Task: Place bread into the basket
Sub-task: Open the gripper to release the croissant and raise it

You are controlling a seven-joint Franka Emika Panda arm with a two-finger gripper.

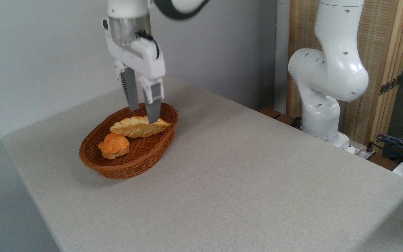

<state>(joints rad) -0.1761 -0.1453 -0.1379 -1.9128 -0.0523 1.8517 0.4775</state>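
One basket (pixel 128 164) is sitting left of centre on one desk (pixel 243 182). Two baked pieces are lying in it: one braided bread (pixel 136 127) and one round bun (pixel 114 145). One arm is showing one gripper (pixel 142 114) with two fingers (pixel 153 105), upper left.

A pale grey wall (pixel 40 42) backs the beige table (pixel 240 182); a wooden-framed woven screen (pixel 390 63) stands right.

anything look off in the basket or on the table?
Nothing stands out. The bread lies flat in the basket beside a round bun; neither pokes over the rim. The gripper is open above the loaf. No spills or damage on the table.
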